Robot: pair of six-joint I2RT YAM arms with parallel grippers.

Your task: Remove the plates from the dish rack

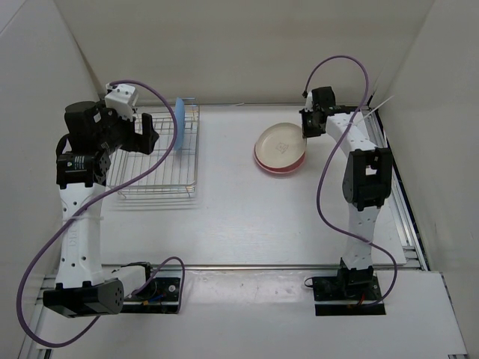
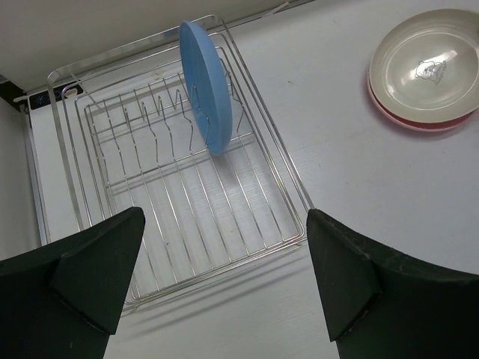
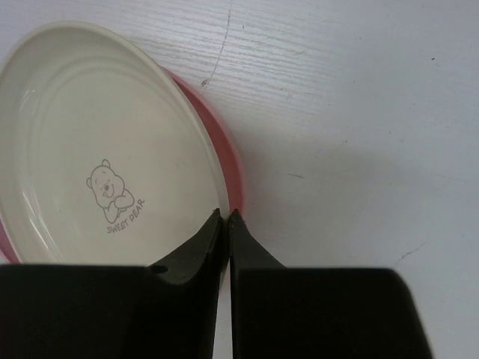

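The light blue plate (image 2: 206,86) stands upright at the far right of the dish rack (image 1: 161,172). The left gripper (image 2: 224,217) hovers above the rack with its jaws released. Above the counter (image 1: 239,217) to the right, the cream plate (image 3: 112,142) is held tilted over the pink plate (image 2: 415,124). The right gripper (image 3: 224,215) has its jaws clenched at the cream plate's rim.

Got a light blue plate (image 1: 180,123) standing on edge in the far right corner of the wire dish rack (image 1: 161,184), over left. Seeing the cream plate (image 1: 281,142) held over the pink plate (image 1: 274,167) further right, with the right gripper (image 1: 305,134) at its rim.
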